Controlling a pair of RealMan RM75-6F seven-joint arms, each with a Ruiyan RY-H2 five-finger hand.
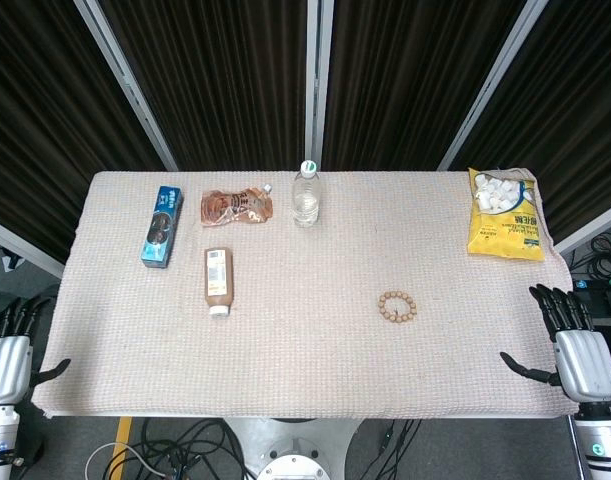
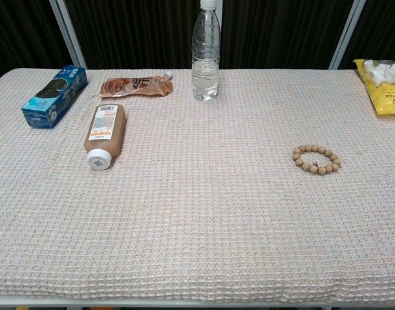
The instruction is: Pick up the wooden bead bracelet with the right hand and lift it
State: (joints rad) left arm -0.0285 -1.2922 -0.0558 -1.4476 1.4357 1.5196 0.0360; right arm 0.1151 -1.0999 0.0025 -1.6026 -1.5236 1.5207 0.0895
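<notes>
The wooden bead bracelet (image 1: 397,306) lies flat on the woven table cloth (image 1: 315,350), right of centre; the chest view shows the bracelet (image 2: 317,159) as a small ring of tan beads. My right hand (image 1: 575,345) hovers off the table's right edge, well to the right of the bracelet, fingers spread and holding nothing. My left hand (image 1: 10,350) sits off the left edge, fingers apart and empty. Neither hand appears in the chest view.
A clear water bottle (image 1: 305,194) stands at the back centre. A brown pouch (image 1: 235,207), a lying brown bottle (image 1: 218,281) and a blue box (image 1: 161,226) are at the left. A yellow snack bag (image 1: 503,214) lies at the back right.
</notes>
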